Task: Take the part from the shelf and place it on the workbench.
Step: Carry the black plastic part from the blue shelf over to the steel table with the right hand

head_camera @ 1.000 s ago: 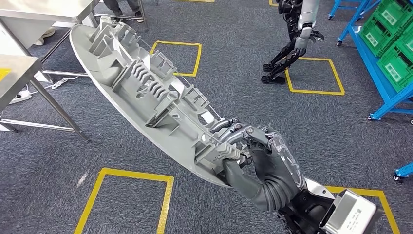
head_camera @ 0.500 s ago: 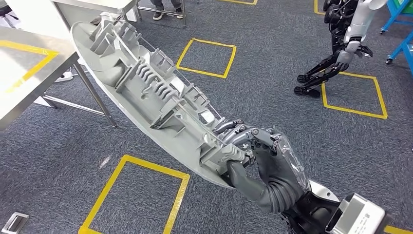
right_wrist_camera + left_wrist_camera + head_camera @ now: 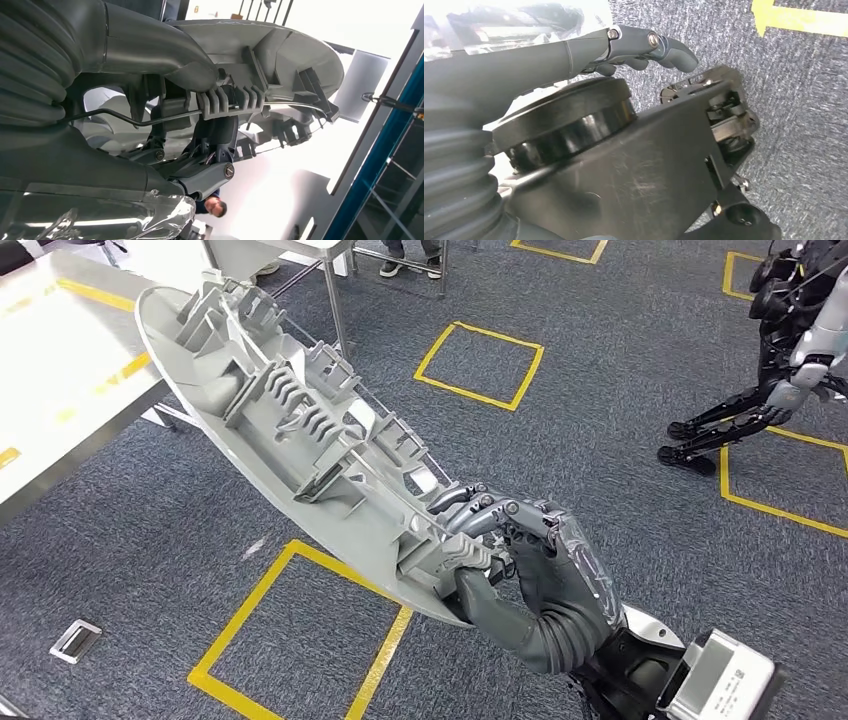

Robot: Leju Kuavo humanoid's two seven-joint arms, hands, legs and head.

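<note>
The right hand (image 3: 530,570) grips the part (image 3: 300,440) at its near end, thumb underneath and dark fingers (image 3: 480,510) hooked over the ribbed inner face, so the long piece juts up and away from the hand toward the left. It hangs in the air above the carpet (image 3: 600,420), tilted, its far tip over the edge of the workbench (image 3: 60,390) at the upper left; whether it touches the bench, I cannot tell.

In the right wrist view the thick grey thumb (image 3: 150,45) presses on the part (image 3: 280,55) while the fingers close in from the other side, with a thin dark wire (image 3: 150,120) running along the ribs.

The part is a long, pale grey moulded plastic shell, pointed-oval in outline, smooth at the rim and crowded inside with upright ribs, brackets and clip towers. The hand wears a clear, crinkled film over its back, and its wrist is covered by a grey ribbed sleeve.

The left hand (image 3: 644,47) shows in its wrist view with its fingers stretched out, nothing visible in them, above the speckled blue-grey carpet.

The workbench top is pale and glossy with yellow tape lines, on metal legs. Yellow tape squares (image 3: 300,630) mark the floor, and another robot (image 3: 780,360) stands at the far right.
</note>
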